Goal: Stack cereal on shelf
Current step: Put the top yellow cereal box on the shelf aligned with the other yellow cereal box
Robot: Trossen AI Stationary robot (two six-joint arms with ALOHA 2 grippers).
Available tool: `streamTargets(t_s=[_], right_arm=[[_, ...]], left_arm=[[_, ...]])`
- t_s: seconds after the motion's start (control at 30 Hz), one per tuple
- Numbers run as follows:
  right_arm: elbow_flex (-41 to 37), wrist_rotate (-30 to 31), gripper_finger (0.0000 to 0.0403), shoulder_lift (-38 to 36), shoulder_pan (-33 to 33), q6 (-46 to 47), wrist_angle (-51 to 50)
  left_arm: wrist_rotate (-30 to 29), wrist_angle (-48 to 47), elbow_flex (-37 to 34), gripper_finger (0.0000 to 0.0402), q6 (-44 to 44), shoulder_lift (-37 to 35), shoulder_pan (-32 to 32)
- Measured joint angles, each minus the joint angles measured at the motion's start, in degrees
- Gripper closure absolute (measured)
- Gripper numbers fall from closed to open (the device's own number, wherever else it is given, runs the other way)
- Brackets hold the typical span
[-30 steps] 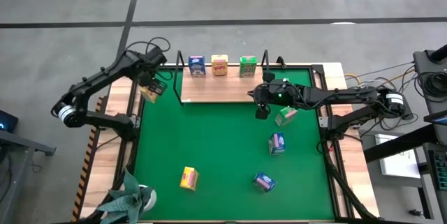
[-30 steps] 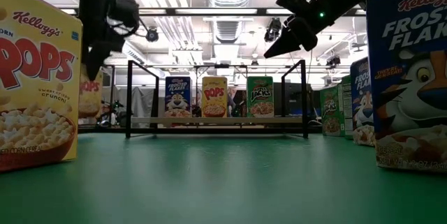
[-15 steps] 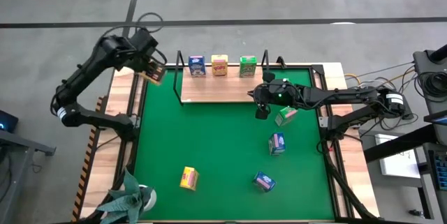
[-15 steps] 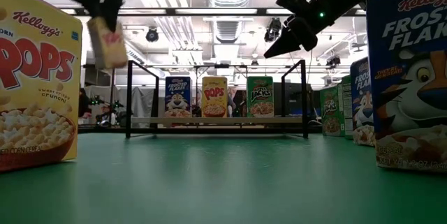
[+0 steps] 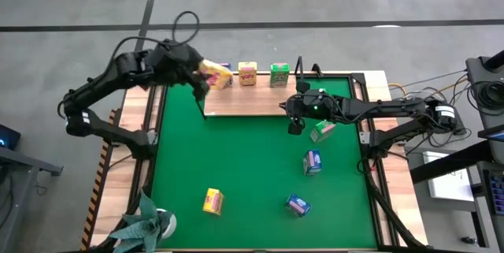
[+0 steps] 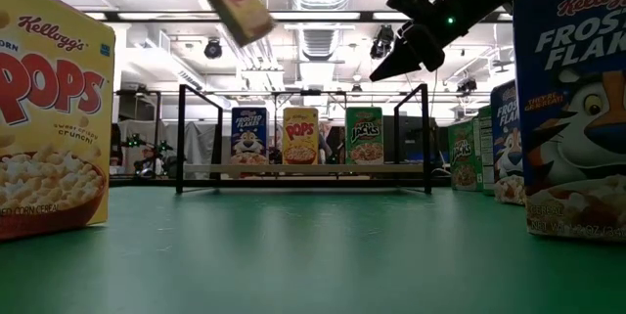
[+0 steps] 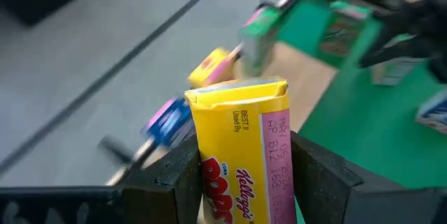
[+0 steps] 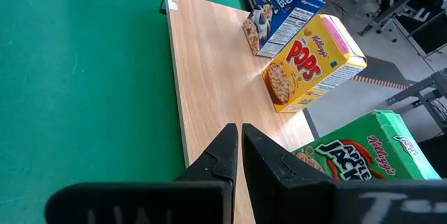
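Note:
My left gripper [image 5: 201, 72] is shut on a yellow-orange cereal box [image 5: 211, 69], held high in the air by the shelf's left end; the low view shows that box [image 6: 236, 3] tilted near the picture's top. The shelf [image 5: 244, 102] is a light wooden board at the mat's far edge. A blue box [image 5: 223, 74], a yellow box [image 5: 247, 73] and a green box [image 5: 279, 74] stand upright on it. My right gripper [image 8: 237, 130] is shut and hovers above the shelf's right end, holding nothing. My left gripper pinches the yellow-orange box [image 7: 241, 147] between its two fingers [image 7: 178, 182], one on each of two opposite sides, at the box's lower part [image 7: 230, 182]. The box's top flap end sticks out past the fingertips. It is lifted clear and tilted.
On the green mat [image 5: 236, 158] lie a green box [image 5: 321, 132], two blue boxes [image 5: 312, 161] [image 5: 298, 204] and a yellow box [image 5: 213, 201]. Black wire uprights [image 6: 181, 138] stand at the shelf's ends. A plant [image 5: 146, 221] sits at the near left corner.
My left gripper has risen and swung from beyond the mat's left edge toward the shelf's left end, turning as it went, and has carried the yellow-orange box with it. The box has gone from hanging low to tilted high.

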Motion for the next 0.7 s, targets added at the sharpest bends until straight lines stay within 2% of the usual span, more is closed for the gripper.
streamTargets(t_s=[0.13, 0.7], right_arm=[[-0.01, 0.02, 0.0390, 0.00, -0.02, -0.07, 0.03], [0.00, 0.02, 0.0390, 0.00, 0.00, -0.62, 0.01]], left_arm=[[0.04, 3.52, 0.14, 0.0234, 4.08, 3.51, -2.90], [-0.10, 5.96, 0.20, 0.0234, 25.52, 22.91, -2.45]])
